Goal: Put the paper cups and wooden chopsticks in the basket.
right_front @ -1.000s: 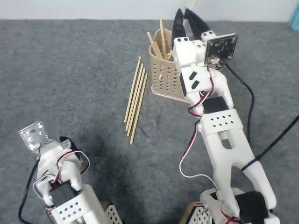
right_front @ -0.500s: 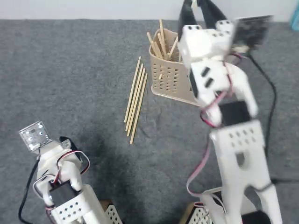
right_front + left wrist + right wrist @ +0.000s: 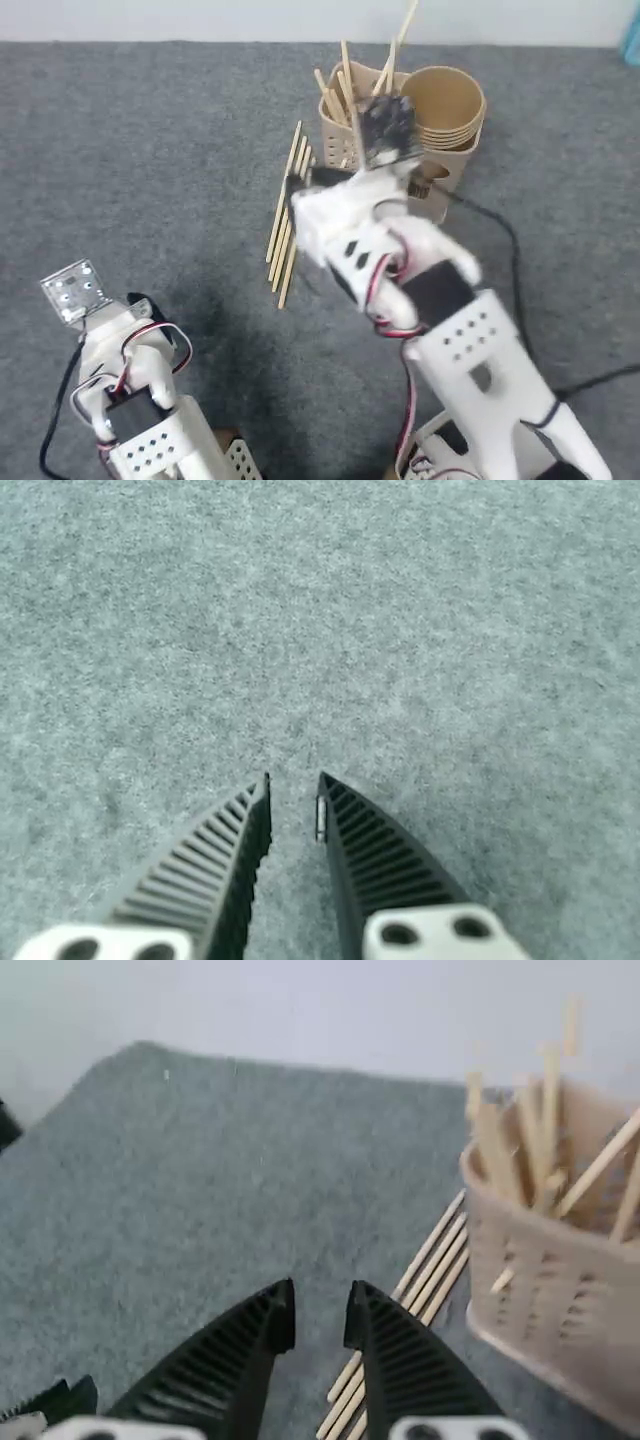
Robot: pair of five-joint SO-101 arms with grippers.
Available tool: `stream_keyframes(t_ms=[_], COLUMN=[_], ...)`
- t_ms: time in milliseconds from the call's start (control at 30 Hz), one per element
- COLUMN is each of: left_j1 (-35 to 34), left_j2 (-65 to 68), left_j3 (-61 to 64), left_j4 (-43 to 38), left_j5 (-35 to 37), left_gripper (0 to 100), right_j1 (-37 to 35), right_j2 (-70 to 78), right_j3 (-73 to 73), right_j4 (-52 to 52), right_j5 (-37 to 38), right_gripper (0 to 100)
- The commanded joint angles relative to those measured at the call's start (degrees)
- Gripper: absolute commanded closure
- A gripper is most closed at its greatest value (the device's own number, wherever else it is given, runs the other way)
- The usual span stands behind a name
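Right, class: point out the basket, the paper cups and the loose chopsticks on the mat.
basket (image 3: 540,1280), right wrist view, on its slotted side wall.
paper cups (image 3: 443,100), high view, inside the top cup.
loose chopsticks (image 3: 281,250), high view, lower part of the bundle.

No text, label, number or sign can be read on the basket (image 3: 540,1260) or paper cups (image 3: 443,95)

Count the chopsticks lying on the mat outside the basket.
4 chopsticks, side by side on the mat beside the basket. The right arm overlaps them, so another may be hidden.
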Motion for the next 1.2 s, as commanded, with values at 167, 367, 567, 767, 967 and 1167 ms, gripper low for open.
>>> stream_keyframes(t_ms=[167, 367, 567, 767, 967, 1167], left_j1=[0.18, 0.26, 0.26, 0.26, 0.18, 0.18], left_j2=[-1.05, -1.05, -1.05, -1.05, -1.05, -1.05], left_j3=[-0.31, -0.31, -0.31, -0.31, -0.31, -0.31], left_j4=[0.09, 0.09, 0.09, 0.09, 0.09, 0.09], left_j5=[-0.35, -0.35, -0.35, -0.35, -0.35, -0.35], left_gripper=[93, 93, 93, 93, 93, 93], right_j1=[-0.48, -0.31, -0.22, 0.84, 1.8, 1.63], right_j2=[2.59, 19.91, 38.81, 52.0, 53.05, 53.14], right_j3=[23.21, 19.34, 8.0, -1.49, -5.19, -5.45], right_j4=[-30.64, -36.7, -36.62, -36.0, -28.88, -28.0], right_j5=[-4.75, -5.98, -7.74, -7.56, -7.56, -7.56], right_gripper=[90.8, 90.8, 90.8, 90.8, 90.8, 90.8])
